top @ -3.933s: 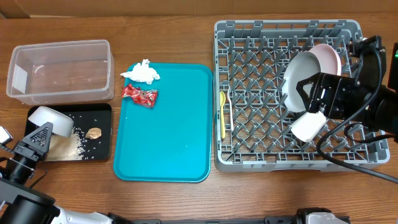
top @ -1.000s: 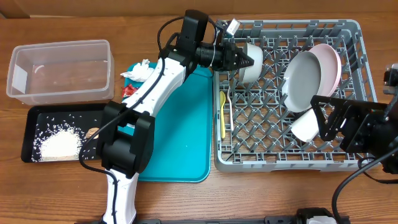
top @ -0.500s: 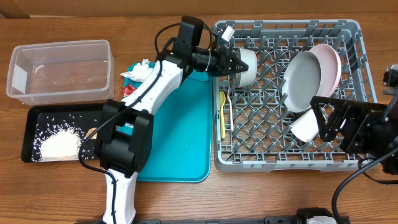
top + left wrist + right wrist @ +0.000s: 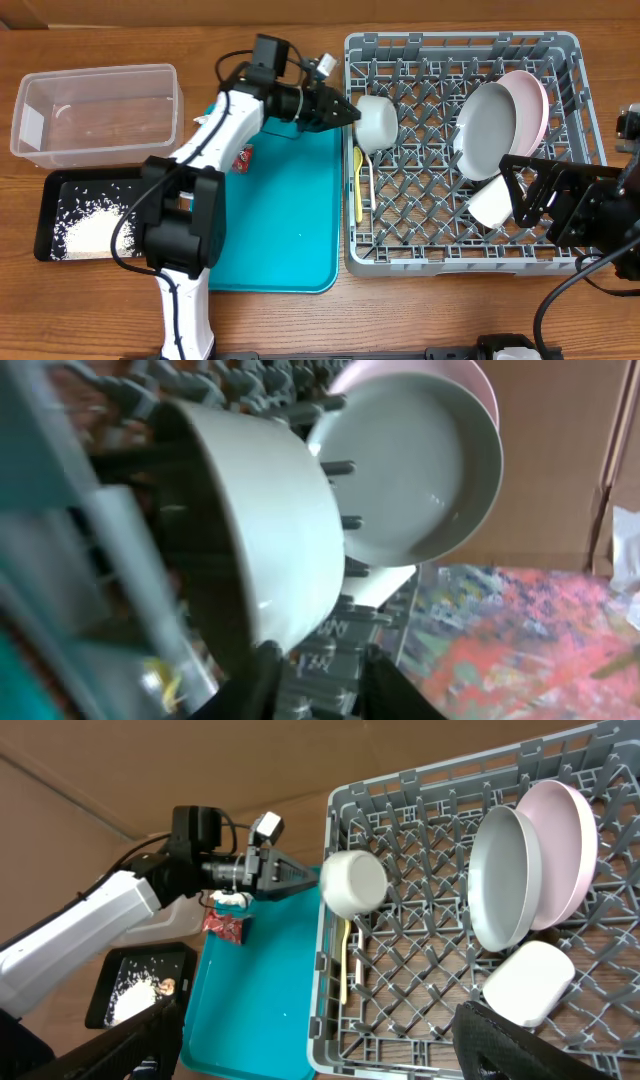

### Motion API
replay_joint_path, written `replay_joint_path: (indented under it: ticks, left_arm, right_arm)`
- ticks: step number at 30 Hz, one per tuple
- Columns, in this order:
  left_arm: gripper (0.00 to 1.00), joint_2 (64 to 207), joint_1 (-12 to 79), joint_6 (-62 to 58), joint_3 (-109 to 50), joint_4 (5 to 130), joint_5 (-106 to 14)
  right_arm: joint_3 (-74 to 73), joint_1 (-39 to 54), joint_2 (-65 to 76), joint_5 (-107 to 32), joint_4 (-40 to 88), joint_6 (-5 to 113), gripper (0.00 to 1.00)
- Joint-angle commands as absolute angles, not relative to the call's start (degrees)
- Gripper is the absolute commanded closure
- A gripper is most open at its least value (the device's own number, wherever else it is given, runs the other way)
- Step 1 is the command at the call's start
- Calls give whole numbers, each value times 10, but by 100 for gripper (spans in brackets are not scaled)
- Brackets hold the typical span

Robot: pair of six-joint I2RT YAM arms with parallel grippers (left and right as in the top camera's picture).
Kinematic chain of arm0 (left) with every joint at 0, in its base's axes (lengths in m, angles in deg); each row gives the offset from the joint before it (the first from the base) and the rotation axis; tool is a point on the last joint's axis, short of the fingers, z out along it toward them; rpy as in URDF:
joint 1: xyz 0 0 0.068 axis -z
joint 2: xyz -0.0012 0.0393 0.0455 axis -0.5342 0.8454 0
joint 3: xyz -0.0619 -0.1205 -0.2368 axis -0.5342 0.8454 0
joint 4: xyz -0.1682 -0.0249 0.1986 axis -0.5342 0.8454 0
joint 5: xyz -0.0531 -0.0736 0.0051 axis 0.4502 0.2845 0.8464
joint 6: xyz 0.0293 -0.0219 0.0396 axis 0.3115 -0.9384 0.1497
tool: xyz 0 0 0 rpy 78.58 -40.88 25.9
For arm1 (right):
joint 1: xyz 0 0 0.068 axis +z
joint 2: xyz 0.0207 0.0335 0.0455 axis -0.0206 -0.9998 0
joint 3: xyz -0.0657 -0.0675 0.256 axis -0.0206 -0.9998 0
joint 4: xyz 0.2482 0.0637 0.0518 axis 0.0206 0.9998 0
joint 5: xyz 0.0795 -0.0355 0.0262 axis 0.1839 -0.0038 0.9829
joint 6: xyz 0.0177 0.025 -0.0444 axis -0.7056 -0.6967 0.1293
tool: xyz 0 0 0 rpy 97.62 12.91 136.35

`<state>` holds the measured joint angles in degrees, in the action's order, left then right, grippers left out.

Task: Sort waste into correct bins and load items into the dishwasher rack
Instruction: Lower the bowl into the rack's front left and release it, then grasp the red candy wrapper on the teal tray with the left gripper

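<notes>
The left arm has drawn back leftward since half a second ago, and its gripper [image 4: 345,108] has let go of the bowl [image 4: 376,121], which has stayed in the rack [image 4: 460,262]. The fingers [image 4: 262,678] stand partly apart with nothing between them. The tips are just beside the bowl's near edge, over the rack's left wall, and I cannot tell whether one still touches it.

The bowl lies on its side among the pegs in the rack's rear left corner. Its axis runs roughly left to right, and the rim seems to face the gripper and the base the plates. It is small, round and pale grey-white, glossy with a soft glare on its wall.

The right gripper [image 4: 512,193] hangs over the rack's right front part, jaws wide and empty, with the cup [image 4: 488,205] lying just ahead of it. The grey plate [image 4: 485,125] stands on edge against the pink plate [image 4: 537,100] to the bowl's right.
</notes>
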<state>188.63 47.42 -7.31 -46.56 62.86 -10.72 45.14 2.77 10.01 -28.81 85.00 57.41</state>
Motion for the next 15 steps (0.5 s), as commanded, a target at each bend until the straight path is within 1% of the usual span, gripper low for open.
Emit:
replay_joint_path:
  ticks: [1,2,5,8,11,15]
  left_arm:
    - [25,1890,456,-47,-462,636,-84]
    - [0,1889,451,-43,-462,636,-73]
    - [0,1881,438,-38,-462,659,-85]
    - [0,1862,422,-26,-463,708,-146]
    - [0,1813,408,5,-468,788,-246]
    - [0,1695,402,22,-473,881,-440]
  right_arm:
    - [453,31,103,-288,848,572,10]
    - [453,31,103,-288,847,571,10]
    - [453,31,103,-288,846,571,10]
    - [453,31,103,-288,846,572,10]
    - [453,31,103,-288,846,572,10]
    - [453,31,103,-288,843,571,10]
